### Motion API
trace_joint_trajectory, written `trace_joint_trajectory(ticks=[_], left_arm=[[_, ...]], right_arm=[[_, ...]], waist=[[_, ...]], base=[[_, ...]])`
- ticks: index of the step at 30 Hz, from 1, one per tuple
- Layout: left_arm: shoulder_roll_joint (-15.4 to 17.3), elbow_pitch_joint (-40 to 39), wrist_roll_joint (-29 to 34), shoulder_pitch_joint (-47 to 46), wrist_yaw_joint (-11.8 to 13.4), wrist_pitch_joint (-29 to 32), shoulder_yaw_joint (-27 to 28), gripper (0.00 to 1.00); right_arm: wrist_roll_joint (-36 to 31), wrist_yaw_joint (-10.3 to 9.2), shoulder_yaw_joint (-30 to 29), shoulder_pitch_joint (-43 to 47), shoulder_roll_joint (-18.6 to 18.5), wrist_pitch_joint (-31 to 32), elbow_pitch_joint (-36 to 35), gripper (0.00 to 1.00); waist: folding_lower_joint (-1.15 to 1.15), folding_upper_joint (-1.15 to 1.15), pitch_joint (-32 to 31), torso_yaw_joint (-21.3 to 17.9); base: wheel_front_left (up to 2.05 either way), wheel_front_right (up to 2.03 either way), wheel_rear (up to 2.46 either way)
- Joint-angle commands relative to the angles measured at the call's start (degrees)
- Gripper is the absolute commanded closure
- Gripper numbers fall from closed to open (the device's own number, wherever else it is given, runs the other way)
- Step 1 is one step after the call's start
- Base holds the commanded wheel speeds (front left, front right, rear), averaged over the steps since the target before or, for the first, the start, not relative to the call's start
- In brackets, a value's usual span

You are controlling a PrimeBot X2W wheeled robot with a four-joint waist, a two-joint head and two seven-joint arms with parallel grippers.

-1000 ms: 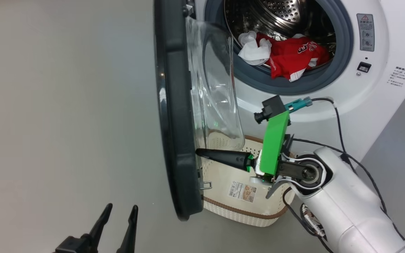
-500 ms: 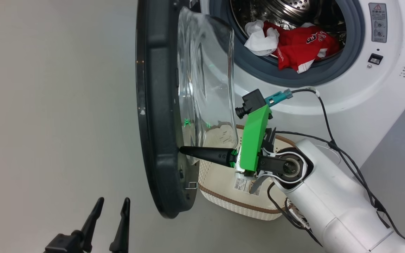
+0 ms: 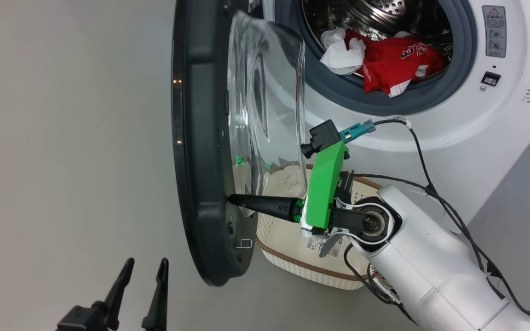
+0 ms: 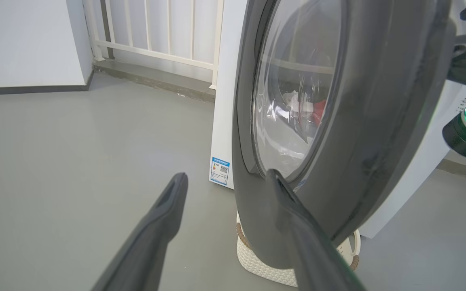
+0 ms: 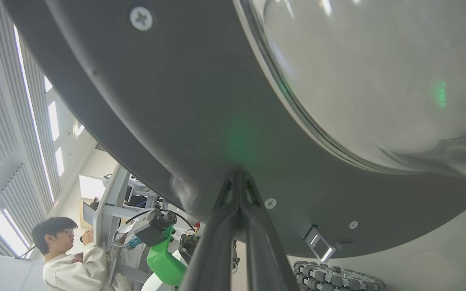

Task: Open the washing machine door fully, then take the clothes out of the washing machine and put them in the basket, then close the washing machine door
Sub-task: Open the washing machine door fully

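The washing machine door [image 3: 200, 151] stands edge-on to me, swung out from the white washing machine [image 3: 499, 133], its glass bowl [image 3: 269, 115] facing right. My right gripper [image 3: 231, 199] is shut, its joined tips pressed against the door's inner rim [image 5: 200, 133]. Red and white clothes [image 3: 384, 57] lie in the steel drum. The cream basket [image 3: 292, 262] sits on the floor below the door, partly hidden by my right arm. My left gripper [image 3: 147, 269] is open at the lower left, apart from the door; in the left wrist view the door's outer face [image 4: 378, 121] is behind and to the right of its right finger.
Grey floor [image 3: 62, 138] spreads to the left of the door. Black cables [image 3: 423, 161] run from my right wrist across the machine front. A white railing [image 4: 156, 28] stands behind the machine. A person [image 5: 65, 258] sits at a rig in the right wrist view.
The door has swung further open to the left, pushed by my shut right gripper, which moved left with it. The camera shifted a little. My left gripper stays open.
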Motion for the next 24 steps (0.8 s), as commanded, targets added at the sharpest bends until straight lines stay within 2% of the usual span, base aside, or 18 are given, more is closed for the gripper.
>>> trace_joint_trajectory(ticks=[1,2,3,4,7,14,24], left_arm=[[0.6,-1.2,0.3,-0.9,-0.2,-0.5,1.8,0.0],[0.6,-1.1,0.2,-1.0,-0.2,-0.5,1.8,0.0],[0.7,-1.0,0.1,-1.0,-0.2,-0.5,1.8,0.0],[0.7,-1.0,0.1,-1.0,-0.2,-0.5,1.8,0.0],[0.9,-0.6,0.0,-1.2,-0.2,-0.5,1.5,0.0],[1.7,0.4,-1.1,-1.5,-0.2,-0.5,0.5,0.0],[2.5,1.6,-2.4,-1.3,-0.2,-0.5,0.1,0.0]], right_arm=[[-0.1,0.1,0.5,-0.6,2.2,-1.0,-2.1,0.92],[-0.6,0.1,0.5,-0.5,1.9,-1.5,-2.3,0.67],[-1.1,0.1,0.5,-0.2,1.5,-2.2,-2.5,0.51],[-1.1,0.1,0.5,-0.2,1.5,-2.2,-2.5,0.51],[-2.4,0.1,1.2,0.8,0.1,-3.8,-3.1,0.0],[-6.1,0.1,4.3,4.5,-4.3,-8.8,-4.6,0.0],[-5.7,0.1,6.0,10.9,-10.3,-16.3,-4.2,0.0]], waist=[[0.0,0.0,-0.2,-0.1],[0.0,0.0,-0.2,-0.1],[0.0,0.0,-0.3,-0.1],[0.0,0.0,-0.3,-0.1],[0.0,0.0,-0.7,-0.3],[0.0,0.0,-2.0,-0.8],[0.0,0.0,-4.0,-1.7]], base=[[0.0,0.0,0.0],[0.0,0.0,0.0],[0.0,0.0,0.0],[0.0,0.0,0.0],[0.0,0.0,0.0],[0.0,0.0,0.0],[0.0,0.0,0.0]])
